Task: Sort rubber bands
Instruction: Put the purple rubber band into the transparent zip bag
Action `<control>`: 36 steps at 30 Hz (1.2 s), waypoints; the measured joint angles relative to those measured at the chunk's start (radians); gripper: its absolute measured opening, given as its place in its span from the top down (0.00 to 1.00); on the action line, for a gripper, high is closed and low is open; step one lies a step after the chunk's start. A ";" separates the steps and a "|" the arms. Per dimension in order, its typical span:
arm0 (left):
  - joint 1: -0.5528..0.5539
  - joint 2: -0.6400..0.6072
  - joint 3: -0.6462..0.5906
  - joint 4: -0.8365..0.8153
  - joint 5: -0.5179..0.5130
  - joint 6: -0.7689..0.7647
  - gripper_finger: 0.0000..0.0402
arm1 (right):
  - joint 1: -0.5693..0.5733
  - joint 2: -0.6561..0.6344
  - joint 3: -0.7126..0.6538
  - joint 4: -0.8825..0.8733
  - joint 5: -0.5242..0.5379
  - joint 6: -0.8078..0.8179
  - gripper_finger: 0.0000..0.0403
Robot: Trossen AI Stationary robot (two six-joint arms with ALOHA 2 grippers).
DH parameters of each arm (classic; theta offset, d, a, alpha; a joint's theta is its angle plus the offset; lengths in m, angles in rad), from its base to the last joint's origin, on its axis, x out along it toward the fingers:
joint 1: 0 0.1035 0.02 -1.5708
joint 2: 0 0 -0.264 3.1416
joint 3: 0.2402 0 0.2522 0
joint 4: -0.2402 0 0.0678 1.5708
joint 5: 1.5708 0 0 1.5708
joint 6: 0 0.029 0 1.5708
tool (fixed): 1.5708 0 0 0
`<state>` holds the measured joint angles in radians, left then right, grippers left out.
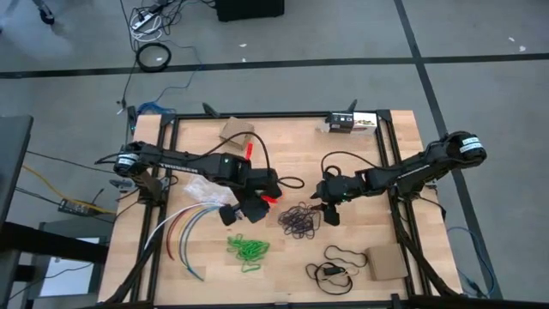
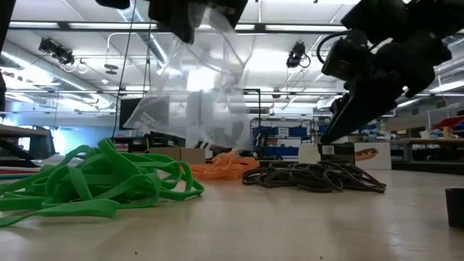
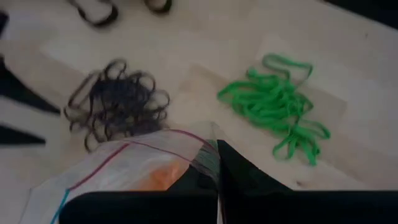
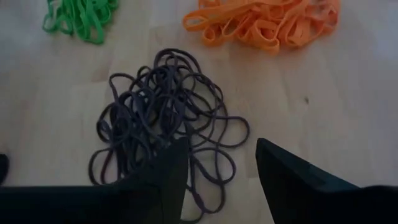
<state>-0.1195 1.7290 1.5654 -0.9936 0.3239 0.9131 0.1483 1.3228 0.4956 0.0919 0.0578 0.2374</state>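
Note:
Three heaps of rubber bands lie on the wooden table: a green one (image 1: pixel 247 249) nearest the front, a dark one (image 1: pixel 298 221) in the middle and an orange one (image 4: pixel 267 22) beside it. My left gripper (image 1: pixel 249 206) is shut on a clear zip bag (image 2: pixel 196 94) above the orange heap, and orange shows through the bag (image 3: pixel 165 174). My right gripper (image 4: pixel 217 180) is open and slants down over the right edge of the dark heap (image 4: pixel 161 118). Its fingers are on either side of a few outer loops, and I cannot tell if they touch them. My left gripper pinches the bag between its two shut fingers at the top edge, by the red zip strip (image 3: pixel 202 152). The fingers slant down from above. The bag hangs slack below them (image 2: pixel 217 65). I cannot tell whether its lower end reaches the table.
Long coloured cables (image 1: pixel 184 227) curve along the table's left front. A thin black cord loop (image 1: pixel 339 257) and a cardboard piece (image 1: pixel 386 262) lie at the front right. A small box (image 1: pixel 352 123) and a piece of cardboard (image 1: pixel 236 130) sit at the far edge.

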 joint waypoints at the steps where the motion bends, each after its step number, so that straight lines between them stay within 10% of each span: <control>1: -0.005 0.000 0.000 0.011 0.014 0.000 1.00 | -0.004 0.000 -0.005 0.004 0.000 -0.004 0.56; 19: -0.041 0.066 0.002 0.052 0.116 -0.006 1.00 | -0.079 0.270 0.028 0.123 -0.036 -0.036 0.60; 27: -0.040 0.065 0.002 0.060 0.099 -0.003 1.00 | -0.103 0.224 0.041 0.074 -0.135 -0.090 0.96; 36: -0.038 0.065 0.002 0.060 0.088 -0.001 1.00 | -0.087 0.059 0.041 0.140 -0.081 -0.074 1.00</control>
<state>-0.1574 1.7943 1.5669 -0.9333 0.4123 0.9123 0.0611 1.3821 0.5365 0.2322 -0.0229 0.1632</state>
